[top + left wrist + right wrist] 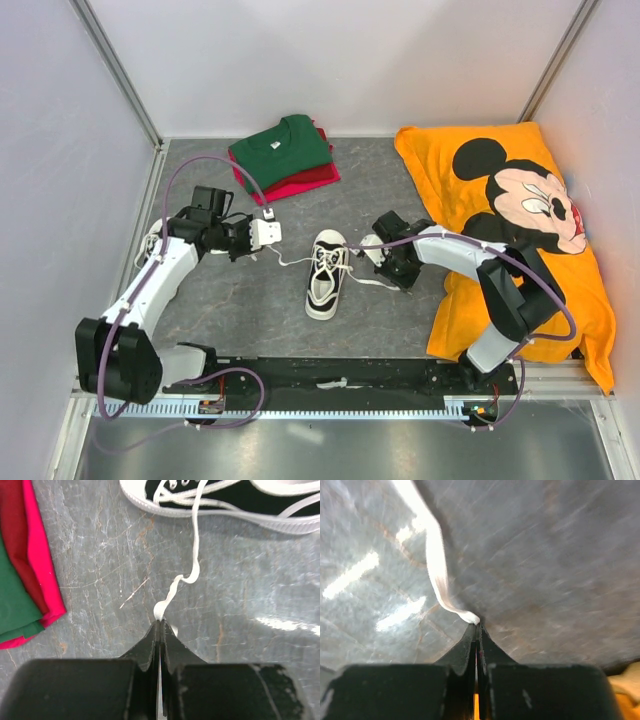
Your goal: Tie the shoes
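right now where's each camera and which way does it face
Top external: above and behind the bases, looking down on the table; left arm and right arm show, shoe between them.
Left wrist: on the left arm, looking along the left gripper, shut on a lace from the shoe; shirts at left.
Right wrist: on the right arm, looking along the right gripper, shut on the other lace end.
Shared by top and left wrist: shoe, shirts.

SURFACE: grey mottled table [400,200], walled on three sides | CENTRE: white sneaker [325,272] on its sole, toe pointing away from my bases, one lace [293,262] trailing left, another right | FAR: red shirts [312,180] under a folded green shirt [280,150] | MY RIGHT: orange Mickey Mouse cloth [440,160] along the wall
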`<state>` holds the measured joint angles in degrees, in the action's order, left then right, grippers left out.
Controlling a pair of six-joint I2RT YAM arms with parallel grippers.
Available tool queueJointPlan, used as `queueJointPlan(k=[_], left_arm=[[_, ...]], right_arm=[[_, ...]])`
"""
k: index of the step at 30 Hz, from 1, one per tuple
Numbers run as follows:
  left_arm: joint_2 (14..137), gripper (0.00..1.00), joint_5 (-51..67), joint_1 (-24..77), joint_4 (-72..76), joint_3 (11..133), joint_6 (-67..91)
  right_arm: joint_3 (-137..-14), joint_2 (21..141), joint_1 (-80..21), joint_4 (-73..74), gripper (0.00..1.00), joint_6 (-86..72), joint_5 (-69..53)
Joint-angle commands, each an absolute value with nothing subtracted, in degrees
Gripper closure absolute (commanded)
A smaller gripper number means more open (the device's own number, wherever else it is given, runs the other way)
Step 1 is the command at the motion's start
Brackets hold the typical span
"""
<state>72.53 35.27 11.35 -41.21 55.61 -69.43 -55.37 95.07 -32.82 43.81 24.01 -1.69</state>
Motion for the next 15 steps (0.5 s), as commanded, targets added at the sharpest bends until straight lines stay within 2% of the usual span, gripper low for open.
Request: queueJointPlan(k=[1,8,12,15], left_arm=[[65.59,0.98,39.72,11.51,-42.45,53.18,-63.55],[54.17,0.98,42.80,11.51,-44.29,50.19,-62.40],[48.09,0.98,46.48,11.69,-49.56,49.75,-67.40],[45.01,0.98,48.59,11.86,-55.09,49.66,-71.79]], right_arm=[[-57.65,88.45,-32.08,37.00,1.00,21.98,-1.05],[-67.65,79.28,-31.38,37.27,1.00,19.87,-8.16],[-76.10,80.50,-31.38,38.41,1.00,18.99,-19.31],[-79.53,82.26,-32.34,32.90,1.00,15.32,-25.83]])
